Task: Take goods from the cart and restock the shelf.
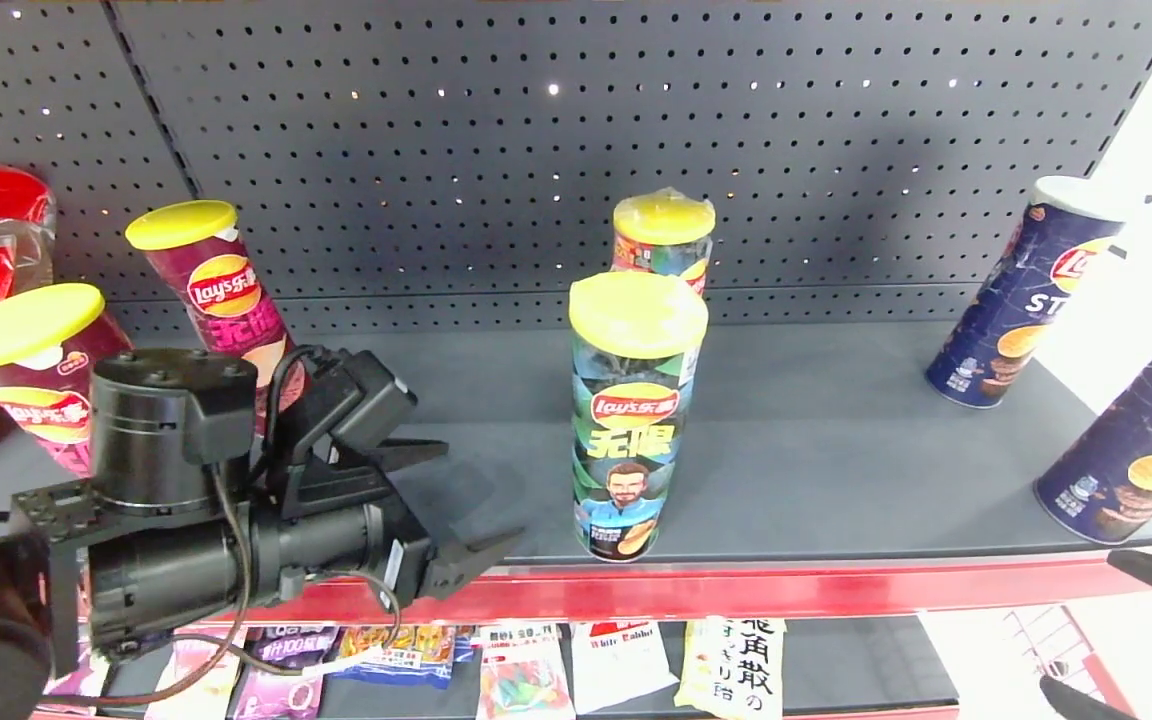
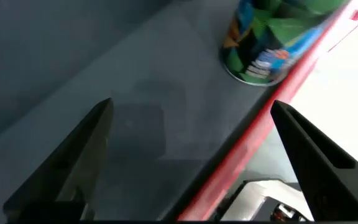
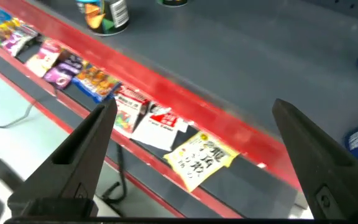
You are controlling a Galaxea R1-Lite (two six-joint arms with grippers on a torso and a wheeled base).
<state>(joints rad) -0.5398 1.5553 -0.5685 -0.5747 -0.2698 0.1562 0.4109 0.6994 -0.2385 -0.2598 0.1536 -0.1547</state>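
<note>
A green chip can (image 1: pixel 636 415) (yellow lid) stands at the shelf (image 1: pixel 836 450) front. From it, its twin (image 1: pixel 664 235) stands at 12 o'clock, two purple cans (image 1: pixel 221 285) at 9, two blue cans (image 1: pixel 1021 295) at 3. The left tool (image 1: pixel 476 495) hangs spread at 8 o'clock.

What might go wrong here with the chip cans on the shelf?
The green can stands tall right by the red shelf edge. The open left gripper is close beside it, so a bump might tip it off. The right gripper hangs open low by that edge, near the front blue can; rising, it might knock that one too.
</note>
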